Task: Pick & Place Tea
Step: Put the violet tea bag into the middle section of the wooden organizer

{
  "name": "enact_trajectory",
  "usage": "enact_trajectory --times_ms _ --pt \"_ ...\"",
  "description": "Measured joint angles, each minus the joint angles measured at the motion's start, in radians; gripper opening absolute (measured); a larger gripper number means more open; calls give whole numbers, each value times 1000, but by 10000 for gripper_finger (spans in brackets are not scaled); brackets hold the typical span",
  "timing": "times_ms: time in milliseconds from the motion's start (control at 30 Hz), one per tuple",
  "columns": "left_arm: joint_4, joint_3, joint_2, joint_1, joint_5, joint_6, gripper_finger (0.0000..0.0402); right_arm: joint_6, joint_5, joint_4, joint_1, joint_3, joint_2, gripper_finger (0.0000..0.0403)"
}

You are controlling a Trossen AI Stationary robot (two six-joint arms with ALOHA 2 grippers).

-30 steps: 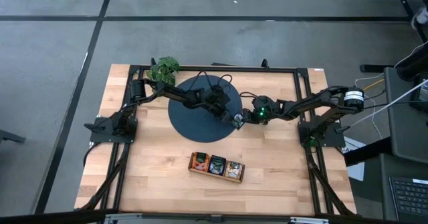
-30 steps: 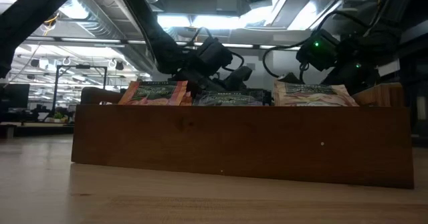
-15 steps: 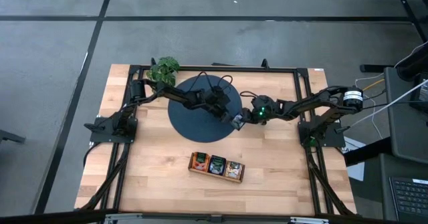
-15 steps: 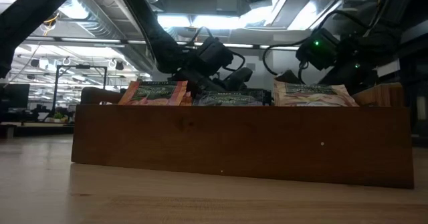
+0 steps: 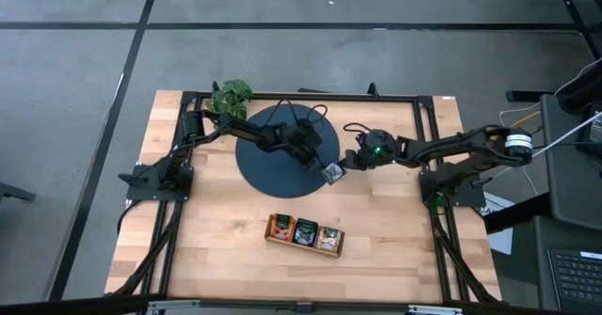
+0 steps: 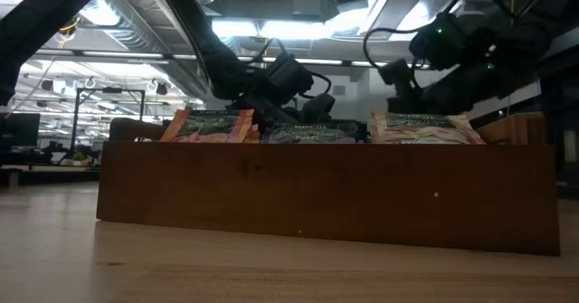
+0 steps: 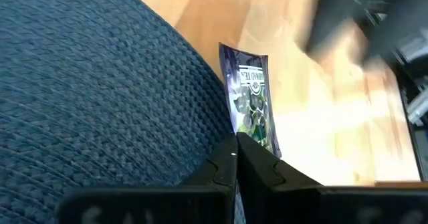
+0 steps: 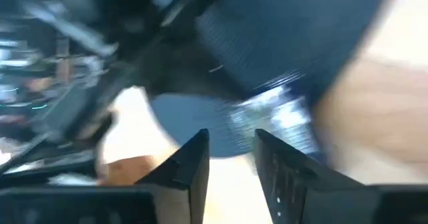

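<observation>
Tea sachet (image 7: 253,105), printed label, wording unreadable.

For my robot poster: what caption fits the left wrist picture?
Left pincer shut on a tea sachet beside the blue woven mat.

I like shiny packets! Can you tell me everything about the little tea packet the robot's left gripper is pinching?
The small flat dark tea sachet with blue-green print looks like glossy foil, with a round emblem and leafy picture. The left gripper is shut on one end, so that part is hidden. It sits at the edge of the round dark-blue woven mat, sticking out over the pale wooden table. The right gripper is close by, open, not touching it.
</observation>
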Motion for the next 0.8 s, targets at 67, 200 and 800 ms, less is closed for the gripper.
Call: enact_trajectory --times_ms 67,200,800 --pt "1 0 0 2 21 18 1 -49 55 -85 -1 0 -25 125" --pt "7 0 0 6 44 27 1 -83 73 -190 -1 0 -32 125" --pt "91 0 3 6 52 29 2 -152 -8 -76 0 1 75 122"
